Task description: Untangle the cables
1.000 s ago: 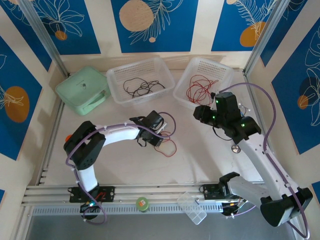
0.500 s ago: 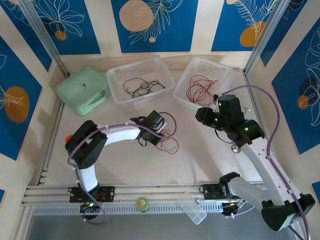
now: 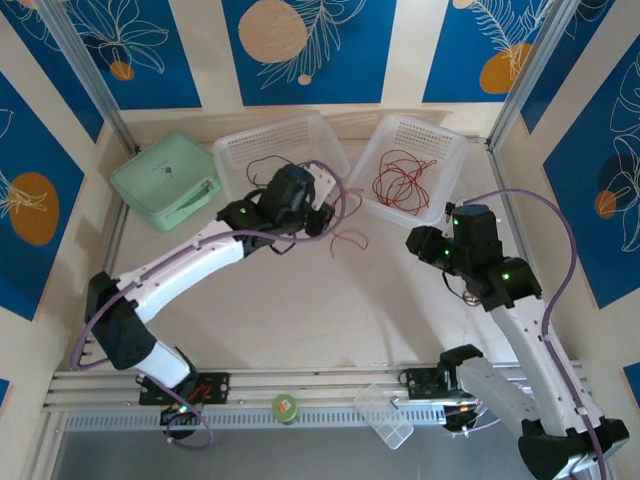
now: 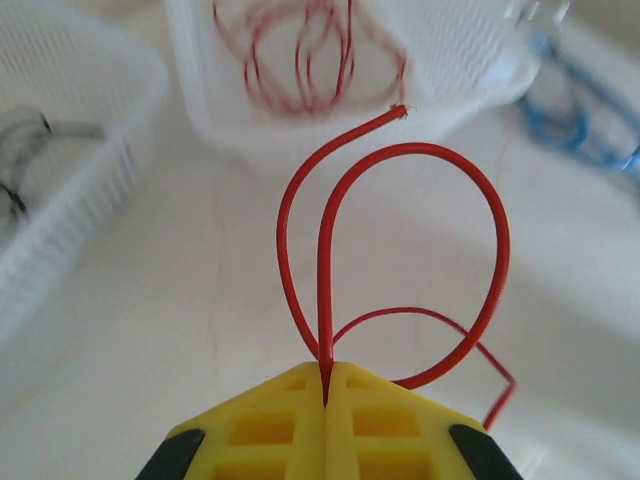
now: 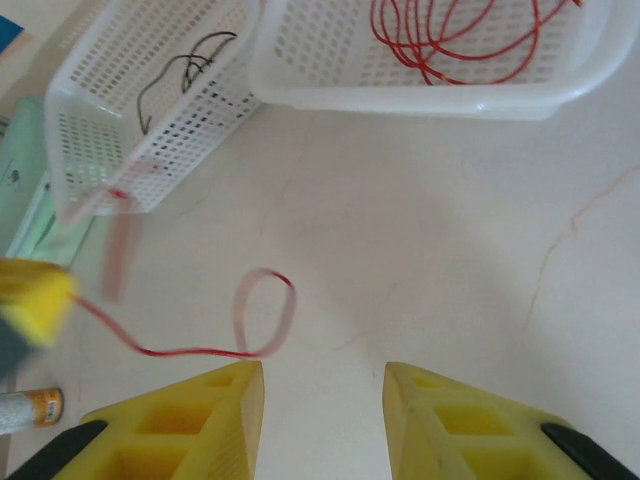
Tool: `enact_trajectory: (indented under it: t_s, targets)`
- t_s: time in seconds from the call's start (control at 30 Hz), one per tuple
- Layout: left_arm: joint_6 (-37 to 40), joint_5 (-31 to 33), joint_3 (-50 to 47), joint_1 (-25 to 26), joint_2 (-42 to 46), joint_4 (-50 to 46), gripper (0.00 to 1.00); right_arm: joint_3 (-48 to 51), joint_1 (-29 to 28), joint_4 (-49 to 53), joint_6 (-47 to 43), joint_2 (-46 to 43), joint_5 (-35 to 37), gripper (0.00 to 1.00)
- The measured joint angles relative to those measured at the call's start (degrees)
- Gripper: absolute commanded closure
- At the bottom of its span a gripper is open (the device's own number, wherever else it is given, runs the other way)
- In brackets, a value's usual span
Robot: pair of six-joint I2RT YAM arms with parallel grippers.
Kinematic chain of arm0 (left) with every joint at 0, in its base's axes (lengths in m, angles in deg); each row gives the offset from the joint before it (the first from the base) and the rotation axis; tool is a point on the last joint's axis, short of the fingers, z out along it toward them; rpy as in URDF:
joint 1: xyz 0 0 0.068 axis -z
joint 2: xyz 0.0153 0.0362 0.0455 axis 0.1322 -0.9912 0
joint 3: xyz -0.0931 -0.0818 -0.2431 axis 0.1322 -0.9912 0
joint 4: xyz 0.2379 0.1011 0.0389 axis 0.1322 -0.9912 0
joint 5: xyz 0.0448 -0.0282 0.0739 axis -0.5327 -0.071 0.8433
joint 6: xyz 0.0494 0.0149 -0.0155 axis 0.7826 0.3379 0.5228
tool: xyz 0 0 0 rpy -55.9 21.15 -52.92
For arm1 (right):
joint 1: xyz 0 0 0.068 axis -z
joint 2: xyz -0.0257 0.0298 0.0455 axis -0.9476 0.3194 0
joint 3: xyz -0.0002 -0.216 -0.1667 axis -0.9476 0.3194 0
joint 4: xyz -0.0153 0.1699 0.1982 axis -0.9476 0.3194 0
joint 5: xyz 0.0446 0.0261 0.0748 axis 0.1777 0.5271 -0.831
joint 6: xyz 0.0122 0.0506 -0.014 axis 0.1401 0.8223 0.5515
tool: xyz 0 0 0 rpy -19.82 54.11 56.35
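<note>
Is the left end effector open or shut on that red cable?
Shut: left end effector fingers meet, pinching the red cable, which loops forward.

Red cable (image 5: 200,352) loops across the pale table (image 5: 430,250)

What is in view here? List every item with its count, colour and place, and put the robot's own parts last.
Left basket: one, white, far side.
Right basket: one, white, far side, beside the left basket.
Black cables: a few, black, in the left basket.
Red cables: a bunch, red, in the right basket.
Loose red cable: one, red, looping out ahead of the left gripper.
Case: one, mint green, far left.
Clear box: one, transparent, near edge.
Round item: one, green, near edge.
Left gripper: one, yellow fingers, shut on the loose red cable.
Right gripper: one, yellow fingers, open, empty.
</note>
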Motion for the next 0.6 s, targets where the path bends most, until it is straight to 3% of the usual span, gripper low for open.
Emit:
enact_trajectory:
  t_s: [0.2, 0.6]
  targets:
    - [2.97, 1.05, 13.09, 0.00, -4.70, -1.66, 1.00, 1.38, 0.70, 0.70, 0.87, -1.66, -0.22, 0.64]
    - [6.47, 4.48, 39.89, -1.75, -29.27, 6.60, 1.00, 6.75, 0.92, 2.03, 4.31, -7.37, -1.57, 0.66]
